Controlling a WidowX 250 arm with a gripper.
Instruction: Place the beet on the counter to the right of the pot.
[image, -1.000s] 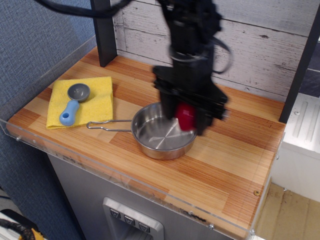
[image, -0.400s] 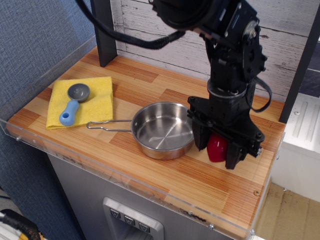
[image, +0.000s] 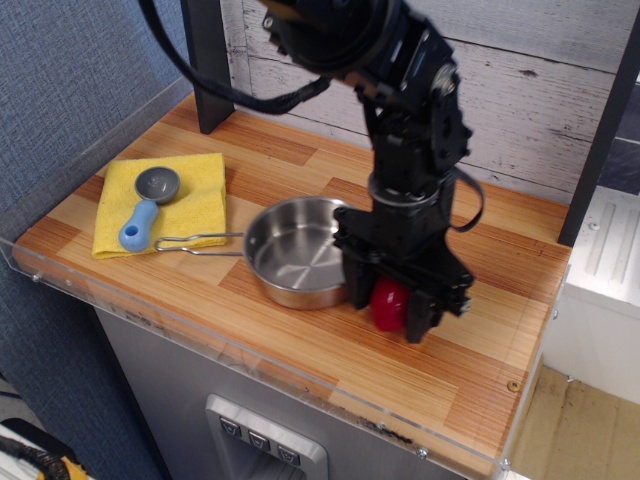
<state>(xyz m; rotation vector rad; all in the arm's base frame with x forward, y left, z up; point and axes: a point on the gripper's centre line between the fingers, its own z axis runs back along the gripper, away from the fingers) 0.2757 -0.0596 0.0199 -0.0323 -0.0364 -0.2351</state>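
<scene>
Counter (image: 470, 330) of striped light and reddish-brown wooden planks is seen from above and in front, bounded along its front and left edges by a clear acrylic rim (image: 150, 312). A wall of whitewashed, weathered boards (image: 530, 90) is seen behind it, and a dark upright post (image: 208, 65) is set at the back left. A blue textured panel (image: 70, 90) is seen at the left, and a grey cabinet front (image: 180, 400) with a small button panel (image: 265, 442) below the worktop.

A yellow cloth (image: 195, 205) is laid at the left end, with a blue-and-grey scoop (image: 148, 205) resting on it. The pot (image: 290, 255) stands near the middle of the worktop, its wire handle directed left toward the cloth.

The black gripper (image: 392, 305) is lowered just right of the pot, its left side close against the pot's rim. The beet (image: 389, 302) is clamped between the narrowly set fingers, low over the planks immediately right of the pot. Whether the beet touches the wood cannot be told. Bare planks extend from there to the right end.
</scene>
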